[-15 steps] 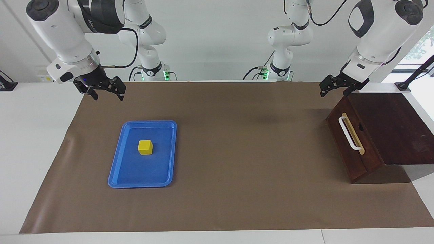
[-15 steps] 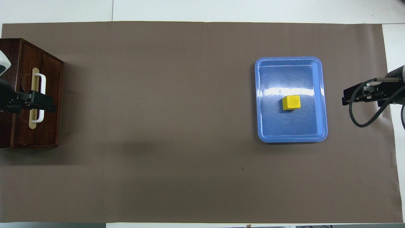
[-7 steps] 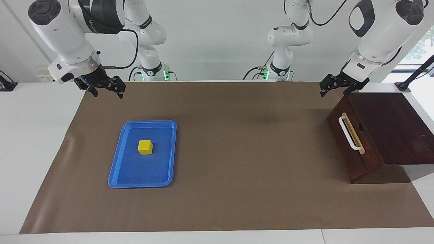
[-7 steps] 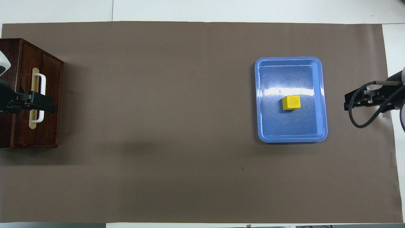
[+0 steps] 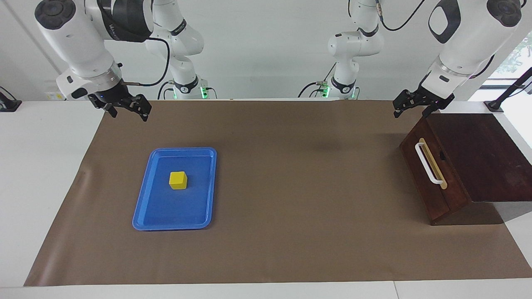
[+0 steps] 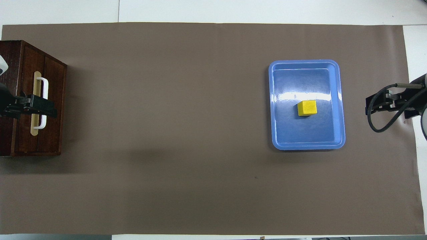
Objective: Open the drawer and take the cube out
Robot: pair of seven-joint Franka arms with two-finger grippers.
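The drawer (image 5: 426,187) (image 6: 53,133) sits shut in its dark wooden box (image 5: 482,158) at the left arm's end of the table, white handle (image 5: 430,162) facing the table's middle. The yellow cube (image 5: 178,180) (image 6: 307,108) lies on a blue tray (image 5: 183,209) (image 6: 307,135) toward the right arm's end. My left gripper (image 5: 410,112) (image 6: 36,106) hangs open and empty above the box's handle. My right gripper (image 5: 129,114) (image 6: 372,107) hangs open and empty over the mat's edge, apart from the tray.
A brown mat (image 5: 291,187) covers most of the white table. A black clamp base (image 5: 494,106) stands on the table beside the box, nearer to the robots.
The right gripper has drawn back toward its own end of the table. The left gripper has crept slightly upward. Cube, tray and drawer have not moved.
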